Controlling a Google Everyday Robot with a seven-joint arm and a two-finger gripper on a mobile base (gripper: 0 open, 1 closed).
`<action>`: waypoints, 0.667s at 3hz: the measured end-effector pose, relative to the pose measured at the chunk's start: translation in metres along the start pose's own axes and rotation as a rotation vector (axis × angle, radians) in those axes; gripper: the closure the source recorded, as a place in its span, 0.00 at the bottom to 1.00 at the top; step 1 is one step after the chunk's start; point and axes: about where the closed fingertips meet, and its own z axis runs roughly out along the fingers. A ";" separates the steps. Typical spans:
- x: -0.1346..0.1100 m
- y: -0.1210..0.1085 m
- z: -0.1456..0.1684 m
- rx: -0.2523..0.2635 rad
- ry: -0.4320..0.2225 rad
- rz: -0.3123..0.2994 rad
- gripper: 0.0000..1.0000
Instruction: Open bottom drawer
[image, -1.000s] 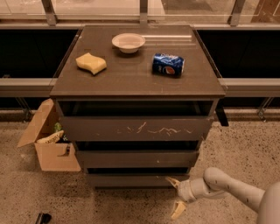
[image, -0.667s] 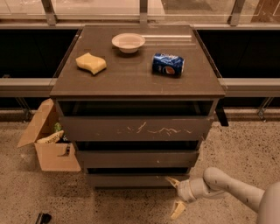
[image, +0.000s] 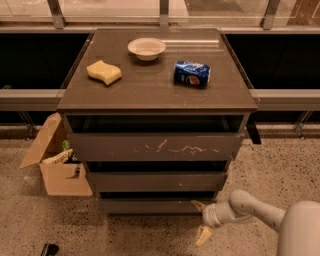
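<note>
The bottom drawer (image: 150, 205) is the slim, plain, dark grey-brown front lowest in the three-drawer cabinet. It sits a dark gap below the middle front (image: 155, 181), which has a small pale speck. The taller top front (image: 155, 146) has white scratches. My gripper (image: 201, 220) is low at the cabinet's lower right, in front of the bottom drawer's right end. Its two pale fingers are spread apart, one (image: 199, 205) near the drawer's right edge, the other (image: 203, 235) lower down near the floor. It holds nothing.
On the cabinet top (image: 150, 85) lie a yellow sponge (image: 104, 72), a white bowl (image: 146, 48) and a blue soda can (image: 192, 73) on its side. An open cardboard box (image: 57, 165) stands on the speckled floor at the cabinet's left. Dark benches flank the cabinet.
</note>
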 end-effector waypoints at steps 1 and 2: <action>0.014 -0.020 0.007 0.033 0.027 -0.024 0.00; 0.007 -0.048 0.023 0.057 0.026 -0.091 0.00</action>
